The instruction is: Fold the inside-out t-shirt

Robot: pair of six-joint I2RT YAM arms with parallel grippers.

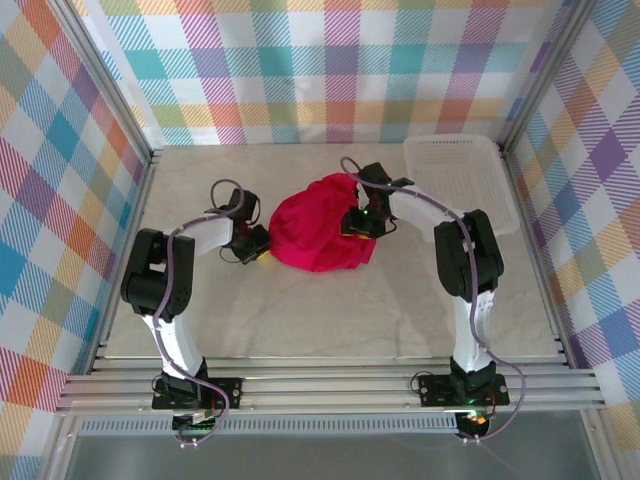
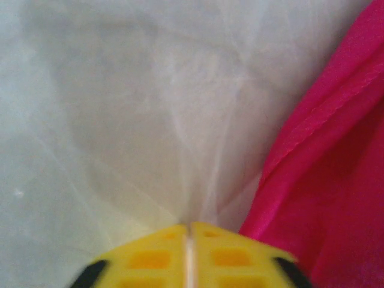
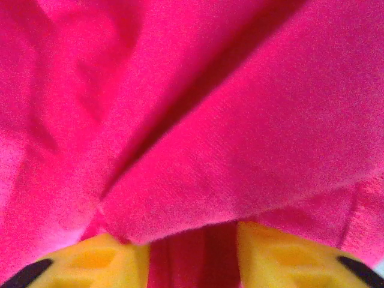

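Plaid walls [image 1: 330, 70] on three sides; pale marbled tabletop [image 1: 300, 320]. White tray [image 1: 455, 175] in far right corner. Red t-shirt [image 1: 315, 235] crumpled mid-tabletop. Left gripper [image 1: 257, 245] just beside its left edge, fingers together on nothing. Right gripper [image 1: 350, 222] at its right side, cloth filling the gap between fingers; cannot tell whether pinched.
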